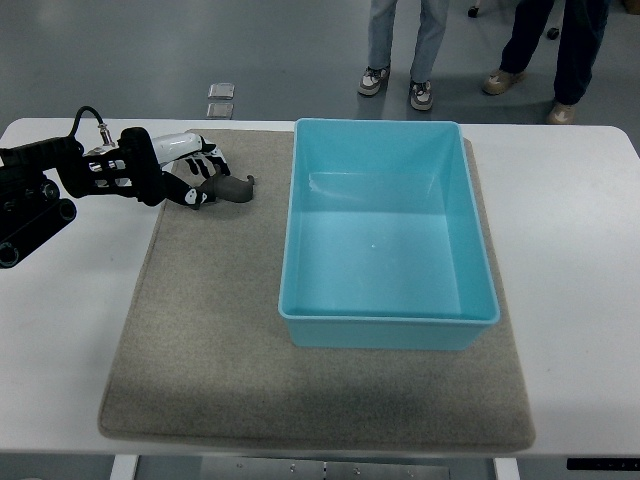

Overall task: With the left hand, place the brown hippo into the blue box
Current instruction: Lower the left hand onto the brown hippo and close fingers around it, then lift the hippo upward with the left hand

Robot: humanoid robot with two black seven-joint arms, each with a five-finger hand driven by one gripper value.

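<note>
A small brown hippo (232,189) lies on the grey mat (210,330) just left of the blue box (470,250). My left hand (198,172) reaches in from the left edge and sits over the hippo's left end, white fingers (205,155) curled around it. The hippo rests on the mat, its right end sticking out toward the box. The blue box is open-topped and has nothing inside. My right arm does not show.
The mat lies on a white table (570,220). Two people's legs and shoes (400,85) stand beyond the far edge. Two small square plates (220,98) lie on the floor behind the table.
</note>
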